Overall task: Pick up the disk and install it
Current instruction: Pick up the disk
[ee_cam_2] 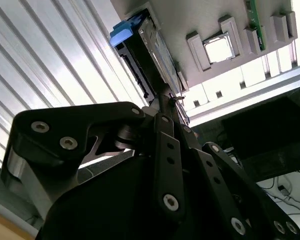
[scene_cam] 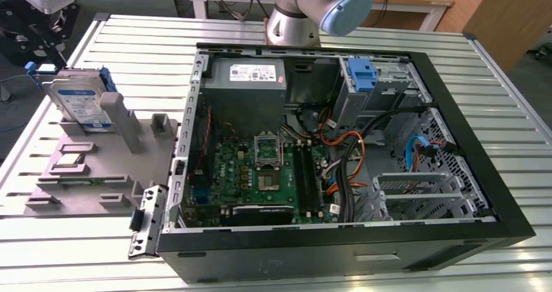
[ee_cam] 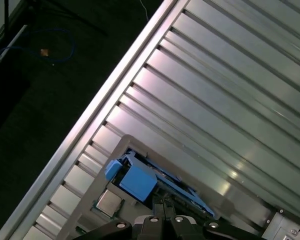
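My pincer hangs over the disk, fingers drawn together on nothing.
The disk stands on edge in a grey holder on the slatted table, at the exterior view's left of the open computer case; in both wrist views my fingertips sit close to its blue-framed edge.

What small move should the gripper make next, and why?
Probably lower toward the disk: it stands upright in the grey holder, outside the computer case, and the gripper hangs above its blue-framed top edge, apart from it.
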Action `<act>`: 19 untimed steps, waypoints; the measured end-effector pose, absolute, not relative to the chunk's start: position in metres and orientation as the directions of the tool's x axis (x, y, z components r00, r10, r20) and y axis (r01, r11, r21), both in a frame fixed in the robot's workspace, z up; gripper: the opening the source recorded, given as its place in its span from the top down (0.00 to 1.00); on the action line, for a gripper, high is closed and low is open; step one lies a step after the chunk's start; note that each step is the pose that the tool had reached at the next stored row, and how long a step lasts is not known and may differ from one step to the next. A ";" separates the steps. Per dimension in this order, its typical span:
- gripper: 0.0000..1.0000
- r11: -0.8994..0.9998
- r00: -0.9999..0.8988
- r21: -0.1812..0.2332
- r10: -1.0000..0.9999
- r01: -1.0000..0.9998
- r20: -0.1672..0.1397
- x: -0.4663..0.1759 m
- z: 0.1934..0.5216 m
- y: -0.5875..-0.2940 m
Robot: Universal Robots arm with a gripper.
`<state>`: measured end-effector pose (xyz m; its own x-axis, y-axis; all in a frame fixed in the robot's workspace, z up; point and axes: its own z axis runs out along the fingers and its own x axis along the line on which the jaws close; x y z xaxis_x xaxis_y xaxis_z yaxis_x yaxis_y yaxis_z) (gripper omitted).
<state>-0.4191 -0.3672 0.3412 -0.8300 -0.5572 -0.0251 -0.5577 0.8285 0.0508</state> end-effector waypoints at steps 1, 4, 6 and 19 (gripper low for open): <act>0.90 0.823 -0.825 0.051 -0.565 -0.565 -0.025 -0.419 0.341 -0.367; 0.90 0.822 -0.824 0.051 -0.566 -0.567 -0.025 -0.419 0.341 -0.367; 0.90 0.822 -0.824 0.051 -0.566 -0.567 -0.025 -0.419 0.341 -0.367; 0.90 0.795 -0.797 0.051 -0.603 -0.604 -0.025 -0.419 0.341 -0.367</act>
